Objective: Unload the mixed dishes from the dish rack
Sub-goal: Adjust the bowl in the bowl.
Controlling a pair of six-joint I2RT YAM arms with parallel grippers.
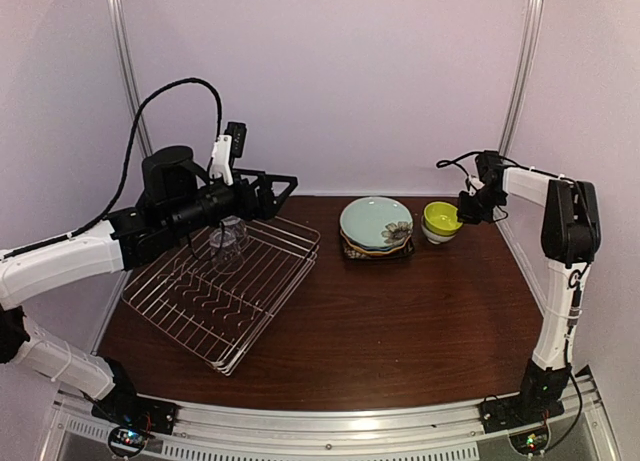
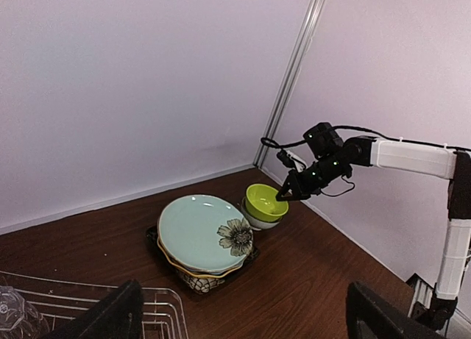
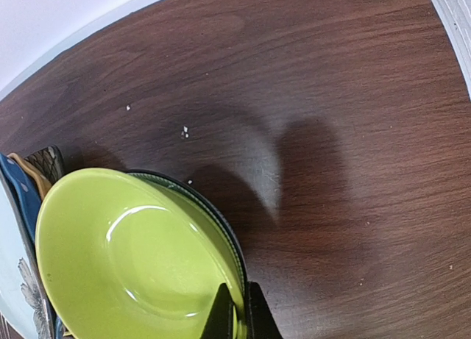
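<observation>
Seating the lime-green bowl [image 3: 132, 265] in the small pale bowl [image 2: 259, 221] under your right claw [image 3: 237, 317] looks to be the step in hand; that claw is clenched on the bowl's rim. Next, release and lift straight up, then lower your left claw [image 1: 280, 193], spread wide, to the clear glass [image 1: 228, 243] below it in the dish rack [image 1: 190, 311].

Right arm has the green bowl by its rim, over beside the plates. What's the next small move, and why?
Probably open the right gripper and let go. Its jaws pinch the rim of the lime-green bowl, which already appears nested in the small pale bowl on the table, outside the dish rack.
</observation>
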